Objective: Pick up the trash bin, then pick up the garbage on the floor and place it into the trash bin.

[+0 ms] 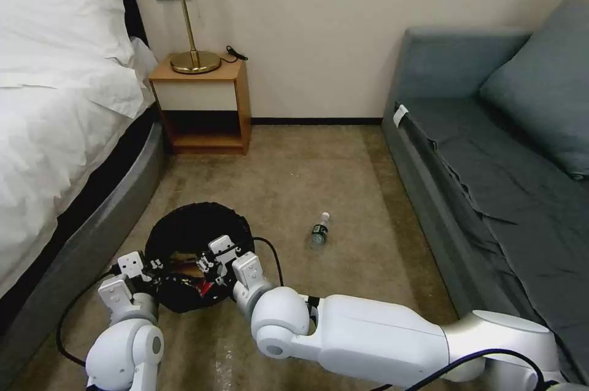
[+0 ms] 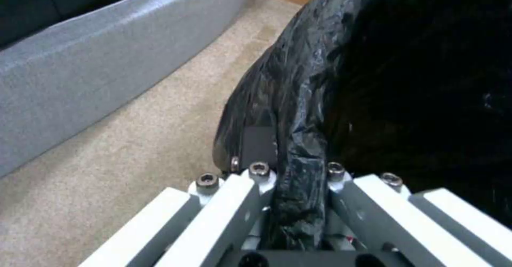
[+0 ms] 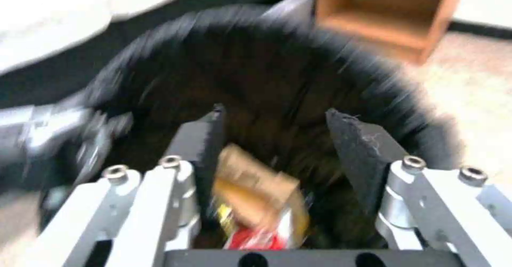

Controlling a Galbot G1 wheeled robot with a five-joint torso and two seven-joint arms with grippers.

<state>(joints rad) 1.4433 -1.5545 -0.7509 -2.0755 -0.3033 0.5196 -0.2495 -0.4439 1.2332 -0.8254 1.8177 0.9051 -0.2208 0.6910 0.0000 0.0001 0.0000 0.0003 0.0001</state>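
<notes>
The trash bin [image 1: 199, 225], round and lined with a crinkled black bag, sits low over the carpet between my two arms. My left gripper [image 1: 154, 268] [image 2: 296, 171] is shut on the bin's near-left rim, with bag plastic pinched between its fingers. Over the bin's mouth my right gripper [image 1: 210, 267] [image 3: 277, 139] is open and holds nothing. Under it inside the bin lie crumpled tan paper [image 3: 251, 175], a gold-yellow wrapper [image 3: 229, 215] and a red-and-white packet [image 3: 256, 239]. One more piece of garbage, a small clear bottle [image 1: 319, 232] with a white cap, lies on the carpet right of the bin.
A bed [image 1: 55, 133] with a grey base runs along the left. A wooden nightstand [image 1: 202, 102] with a brass lamp [image 1: 191, 23] stands at the back wall. A grey sofa [image 1: 491, 164] lines the right. Open carpet [image 1: 307, 164] lies between them.
</notes>
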